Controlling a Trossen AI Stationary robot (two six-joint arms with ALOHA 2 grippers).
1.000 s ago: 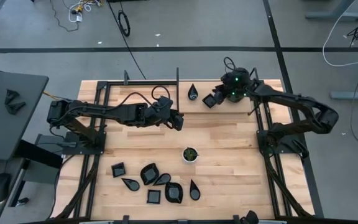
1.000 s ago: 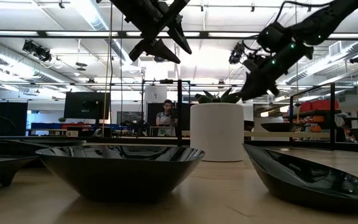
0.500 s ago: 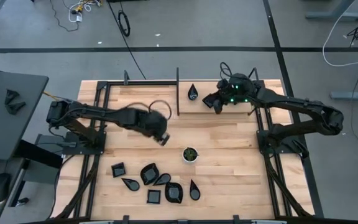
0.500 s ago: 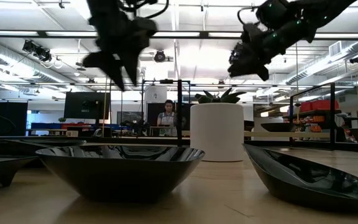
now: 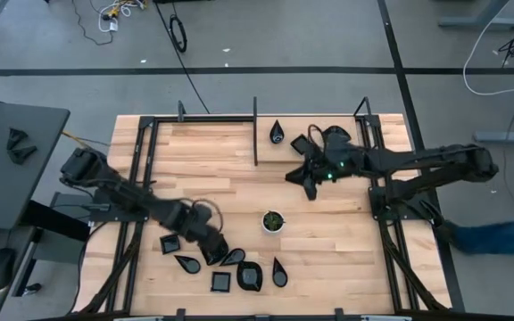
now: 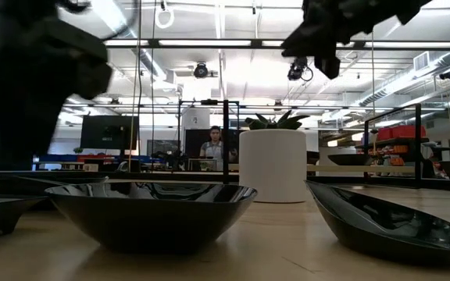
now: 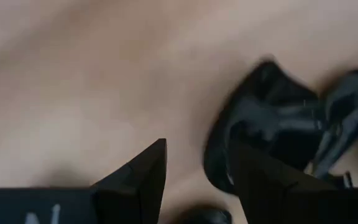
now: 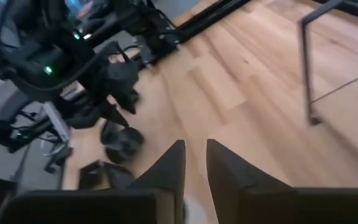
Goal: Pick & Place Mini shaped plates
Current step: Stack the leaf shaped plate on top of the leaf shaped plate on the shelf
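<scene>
Plates clustered under left hand; right hand well apart

near edge: my plates lie clustered, left of centre
cup: just behind that cluster, to its right
far edge: three plates, by the post
left claw: above the cluster
right claw: between far plates and cup
</scene>
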